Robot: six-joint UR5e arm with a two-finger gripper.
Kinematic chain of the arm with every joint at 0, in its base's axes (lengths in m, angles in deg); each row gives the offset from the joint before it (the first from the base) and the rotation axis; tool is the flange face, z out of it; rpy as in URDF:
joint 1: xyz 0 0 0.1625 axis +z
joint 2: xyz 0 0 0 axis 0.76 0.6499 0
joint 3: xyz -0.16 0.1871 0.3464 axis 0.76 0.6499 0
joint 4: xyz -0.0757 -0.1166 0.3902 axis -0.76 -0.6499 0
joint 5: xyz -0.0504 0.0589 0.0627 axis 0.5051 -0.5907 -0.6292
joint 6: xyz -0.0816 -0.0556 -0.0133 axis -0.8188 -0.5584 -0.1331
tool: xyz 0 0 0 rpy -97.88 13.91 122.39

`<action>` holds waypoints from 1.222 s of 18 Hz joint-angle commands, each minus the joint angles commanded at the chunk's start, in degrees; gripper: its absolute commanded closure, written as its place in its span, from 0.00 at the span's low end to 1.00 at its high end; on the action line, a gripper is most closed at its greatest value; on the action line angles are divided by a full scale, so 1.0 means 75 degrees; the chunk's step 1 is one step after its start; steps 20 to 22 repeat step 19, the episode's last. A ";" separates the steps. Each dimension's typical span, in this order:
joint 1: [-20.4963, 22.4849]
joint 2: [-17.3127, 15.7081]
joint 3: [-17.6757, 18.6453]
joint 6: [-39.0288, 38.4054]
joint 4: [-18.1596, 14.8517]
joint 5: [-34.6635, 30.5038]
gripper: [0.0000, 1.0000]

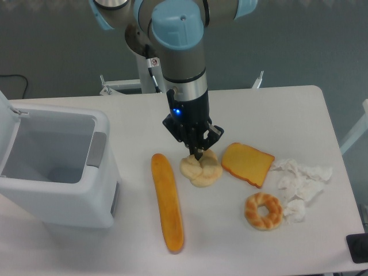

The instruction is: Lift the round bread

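Gripper (197, 153) of the grey-and-blue UR5e arm (183, 63), pointing straight down over the white table (276, 115), with its two dark fingers drawn close together on the top of the small pale beige round bun with a lumpy, cracked top (200, 169); the fingertips sit at the bun's upper middle, and the grip appears closed on it (whether the bun rests on the table or hangs above it cannot be told from this single view). A blue light glows on the wrist above the fingers. Just left of the bun lies a long orange-golden baguette-shaped loaf (167, 201), running lengthwise toward the table's near edge, near the bun but apart from it. Just right of the bun lies a flat orange-yellow toast slice (248, 164), also apart from it. Nearer the front edge sits a golden-brown ring-shaped bread with a hole (263, 211), touching a heap of crumpled white tissue paper (299, 184) on its right. At the table's left end stands an open white plastic bin (54, 167).
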 joint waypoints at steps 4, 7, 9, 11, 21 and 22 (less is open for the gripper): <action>0.0011 -0.0012 0.0000 0.0000 0.0000 0.0059 0.97; -0.0012 -0.0012 0.0000 -0.0035 0.0000 0.0071 0.97; -0.0012 -0.0012 0.0000 -0.0058 0.0000 0.0071 0.97; 0.0000 -0.0012 0.0000 -0.0059 0.0000 0.0071 0.97; 0.0000 -0.0012 0.0000 -0.0070 0.0000 0.0082 0.97; 0.0000 -0.0012 0.0000 -0.0070 0.0000 0.0082 0.97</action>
